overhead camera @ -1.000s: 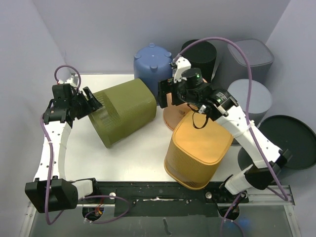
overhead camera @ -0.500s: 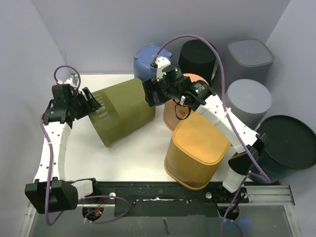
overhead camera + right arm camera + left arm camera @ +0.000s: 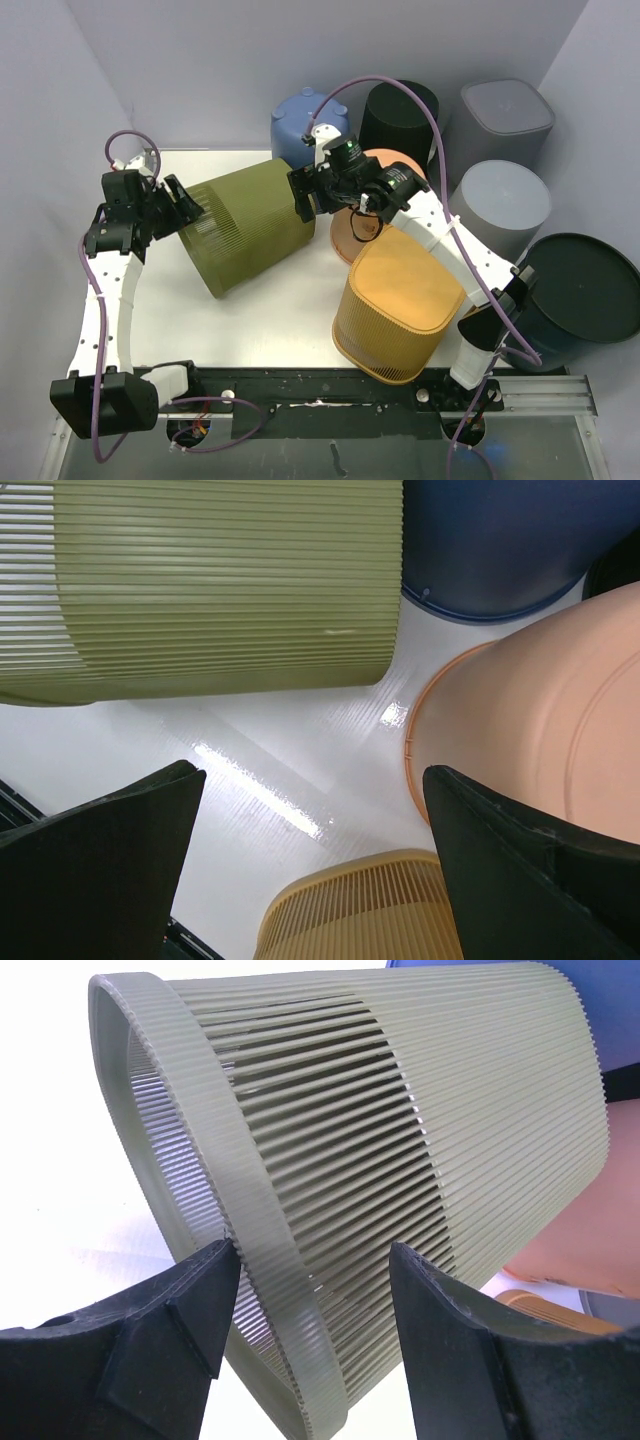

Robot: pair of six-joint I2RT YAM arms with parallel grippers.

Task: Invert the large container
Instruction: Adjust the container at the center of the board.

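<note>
The large container (image 3: 250,225) is an olive-green ribbed bin lying on its side on the white table, its open rim facing left and its base to the right. My left gripper (image 3: 190,212) is open and straddles that rim. In the left wrist view the container (image 3: 400,1110) fills the frame. One finger of the left gripper (image 3: 312,1250) touches the rim's inner side and the other stands off the outer wall. My right gripper (image 3: 308,195) hovers open at the container's base end. In the right wrist view nothing lies between the right gripper (image 3: 312,775) fingers, and the container (image 3: 220,580) is beyond them.
A peach container (image 3: 345,235) and a yellow ribbed bin (image 3: 400,300) stand upside down right of the green one. A blue container (image 3: 295,120) is behind it. Black and grey bins (image 3: 505,110) line the back right, on the table. Purple walls close in on the left and back.
My right arm has swung left from over the peach container to the green container's base end. The left gripper stays at the rim, its jaws slightly narrower.
</note>
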